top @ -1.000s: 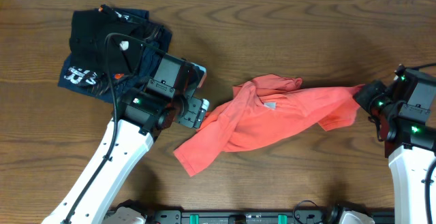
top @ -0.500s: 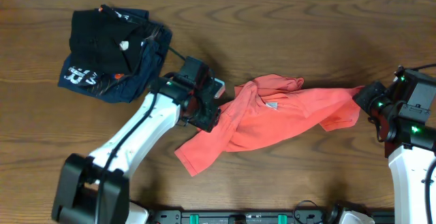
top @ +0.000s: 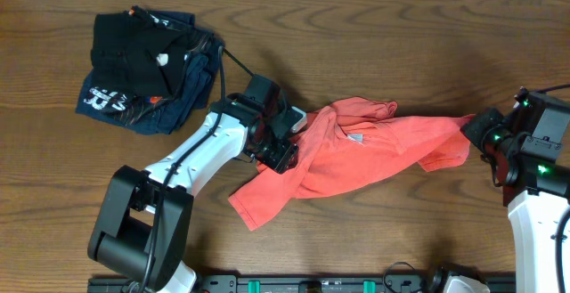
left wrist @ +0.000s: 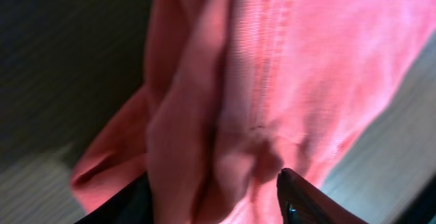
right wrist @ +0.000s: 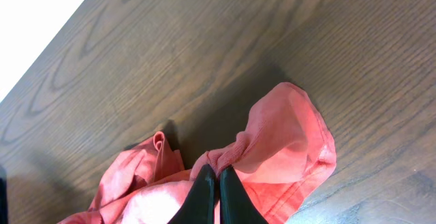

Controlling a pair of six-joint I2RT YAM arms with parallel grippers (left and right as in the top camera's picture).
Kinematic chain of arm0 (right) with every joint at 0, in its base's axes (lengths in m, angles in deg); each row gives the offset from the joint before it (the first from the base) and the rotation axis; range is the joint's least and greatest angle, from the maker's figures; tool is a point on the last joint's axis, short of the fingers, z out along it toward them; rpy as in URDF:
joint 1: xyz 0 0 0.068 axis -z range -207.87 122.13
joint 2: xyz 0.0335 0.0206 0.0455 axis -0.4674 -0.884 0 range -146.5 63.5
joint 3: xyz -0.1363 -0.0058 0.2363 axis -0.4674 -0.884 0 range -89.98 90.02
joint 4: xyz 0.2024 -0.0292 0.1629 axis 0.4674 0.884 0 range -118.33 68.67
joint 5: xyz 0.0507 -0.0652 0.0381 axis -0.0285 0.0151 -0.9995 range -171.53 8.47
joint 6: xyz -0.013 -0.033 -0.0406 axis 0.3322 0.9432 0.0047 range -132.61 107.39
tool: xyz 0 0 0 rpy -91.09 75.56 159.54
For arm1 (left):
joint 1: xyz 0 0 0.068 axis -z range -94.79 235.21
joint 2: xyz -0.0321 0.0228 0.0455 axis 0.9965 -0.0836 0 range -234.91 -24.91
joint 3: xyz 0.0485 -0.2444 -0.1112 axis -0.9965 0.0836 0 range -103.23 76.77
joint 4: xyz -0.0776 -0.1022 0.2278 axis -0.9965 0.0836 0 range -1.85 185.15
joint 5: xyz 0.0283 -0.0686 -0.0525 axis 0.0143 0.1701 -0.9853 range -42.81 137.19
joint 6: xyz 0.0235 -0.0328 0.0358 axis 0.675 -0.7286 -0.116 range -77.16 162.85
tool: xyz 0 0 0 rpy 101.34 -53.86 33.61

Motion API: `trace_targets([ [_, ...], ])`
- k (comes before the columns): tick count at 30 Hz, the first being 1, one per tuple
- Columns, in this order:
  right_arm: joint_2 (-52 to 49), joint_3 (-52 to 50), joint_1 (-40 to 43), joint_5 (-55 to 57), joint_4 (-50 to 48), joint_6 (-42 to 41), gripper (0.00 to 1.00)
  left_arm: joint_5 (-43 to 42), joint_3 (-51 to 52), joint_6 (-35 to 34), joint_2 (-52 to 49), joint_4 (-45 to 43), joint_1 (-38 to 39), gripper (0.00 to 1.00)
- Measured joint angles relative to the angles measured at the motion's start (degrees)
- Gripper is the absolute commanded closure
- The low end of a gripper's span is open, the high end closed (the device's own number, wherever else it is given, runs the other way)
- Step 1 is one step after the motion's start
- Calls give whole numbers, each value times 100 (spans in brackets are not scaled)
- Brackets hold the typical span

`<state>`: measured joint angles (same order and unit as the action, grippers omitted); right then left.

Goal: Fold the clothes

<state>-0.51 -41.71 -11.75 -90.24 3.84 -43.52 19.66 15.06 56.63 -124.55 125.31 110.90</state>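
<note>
Neck tag (top: pixel 354 138) on T-shirt (top: pixel 374 155), overhead only

A dark brown wooden desk (top: pixel 356 44) is carrying everything here, its grain running side to side. A coral-red T-shirt (top: pixel 356 155) is lying crumpled across the middle of it and stretching toward the right edge, with its white neck tag (top: pixel 354 138) facing up. Well off to the upper left of the T-shirt, a pile of dark clothes (top: pixel 142 70) is sitting on the wood, a navy piece (top: pixel 107 100) with white lettering showing beneath a black one (top: pixel 129 44).
</note>
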Motion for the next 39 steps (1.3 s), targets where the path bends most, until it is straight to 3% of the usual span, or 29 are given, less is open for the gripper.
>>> trace_targets([
  [5, 0, 0, 0, 0, 7, 2, 99, -144, 2, 20, -2, 39, 0, 46],
  [10, 0, 0, 0, 0, 17, 2, 99, 577, -7, 2, 0, 168, 0, 52],
  [16, 0, 0, 0, 0, 17, 17, 99, 1145, -57, -293, 188, 374, 0, 51],
  [25, 0, 0, 0, 0, 17, 20, 99, 481, -131, -501, 568, 511, 0, 51],
  [39, 0, 0, 0, 0, 61, 20, 99, 323, 214, -498, 424, -146, 0, 50],
])
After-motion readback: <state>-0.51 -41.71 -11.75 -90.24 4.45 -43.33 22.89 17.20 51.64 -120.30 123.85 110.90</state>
